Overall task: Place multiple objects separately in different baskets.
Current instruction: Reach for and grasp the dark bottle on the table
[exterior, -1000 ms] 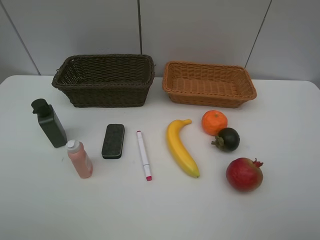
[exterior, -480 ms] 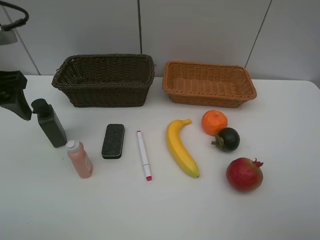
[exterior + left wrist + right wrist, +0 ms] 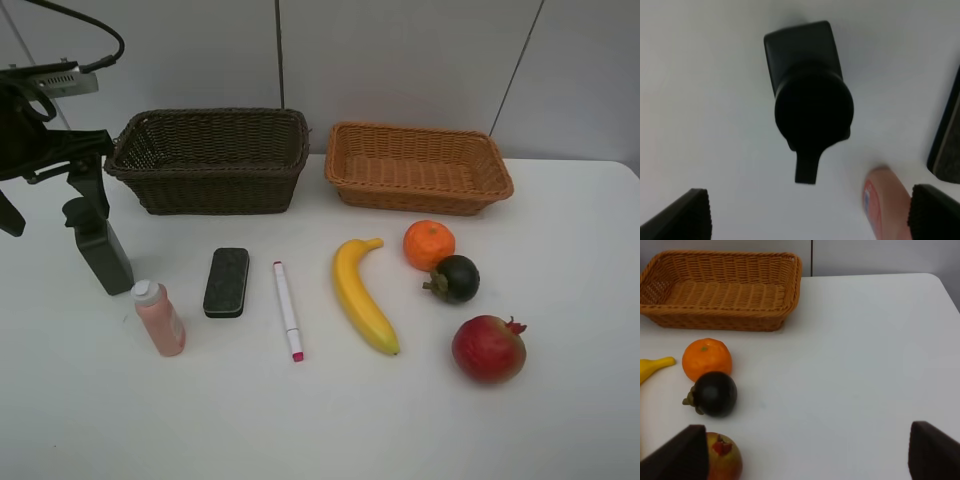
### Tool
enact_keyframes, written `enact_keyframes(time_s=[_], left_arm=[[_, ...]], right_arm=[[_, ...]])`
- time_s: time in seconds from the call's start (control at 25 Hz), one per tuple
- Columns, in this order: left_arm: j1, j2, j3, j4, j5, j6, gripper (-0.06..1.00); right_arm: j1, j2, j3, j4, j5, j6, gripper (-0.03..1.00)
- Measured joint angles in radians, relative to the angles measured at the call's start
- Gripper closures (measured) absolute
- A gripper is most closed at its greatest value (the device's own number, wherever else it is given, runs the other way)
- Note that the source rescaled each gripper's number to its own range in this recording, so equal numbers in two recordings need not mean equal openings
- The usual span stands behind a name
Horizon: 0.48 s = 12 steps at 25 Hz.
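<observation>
My left gripper [image 3: 50, 205] is open and hovers just above the black bottle [image 3: 100, 250], which stands at the table's left. In the left wrist view the bottle [image 3: 810, 100] lies between my spread fingertips [image 3: 685, 215], with the small pink bottle [image 3: 885, 200] and the black eraser block [image 3: 947, 140] beside it. In the exterior view the pink bottle [image 3: 160, 318], eraser [image 3: 227, 282], white-pink marker [image 3: 288, 310], banana [image 3: 362, 295], orange [image 3: 429, 244], mangosteen [image 3: 456, 279] and pomegranate [image 3: 488, 348] lie on the table. My right gripper [image 3: 807, 452] is open and empty, off to the side of the fruit.
The dark brown basket [image 3: 210, 160] and the light orange-brown basket [image 3: 418, 168] stand side by side at the back by the wall, both empty. The right wrist view shows the light basket [image 3: 720, 290], orange [image 3: 706, 359], mangosteen [image 3: 715, 393] and pomegranate [image 3: 722, 457].
My left arm has come in from the left edge and moved right and down, so the open gripper now stands over the black bottle. The objects have not moved.
</observation>
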<state>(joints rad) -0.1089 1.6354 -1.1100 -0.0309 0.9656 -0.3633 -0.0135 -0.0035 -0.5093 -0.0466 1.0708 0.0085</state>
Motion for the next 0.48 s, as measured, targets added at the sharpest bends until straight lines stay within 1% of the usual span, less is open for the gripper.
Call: enact_keyframes(time_s=[0.12, 0.32, 0.48], left_arm=[[0.0, 0.061, -0.014, 0.031, -0.024, -0.017, -0.02], [0.001, 0.147, -0.014, 0.04, -0.062, -0.037, -0.02], [0.001, 0.205, -0.014, 0.041, -0.141, -0.042, -0.02]], right_arm=[[0.0, 0.0, 0.0, 0.0, 0.0, 0.0, 0.17], [0.0, 0.0, 0.0, 0.0, 0.0, 0.0, 0.17], [0.0, 0.0, 0.0, 0.0, 0.0, 0.0, 0.17]])
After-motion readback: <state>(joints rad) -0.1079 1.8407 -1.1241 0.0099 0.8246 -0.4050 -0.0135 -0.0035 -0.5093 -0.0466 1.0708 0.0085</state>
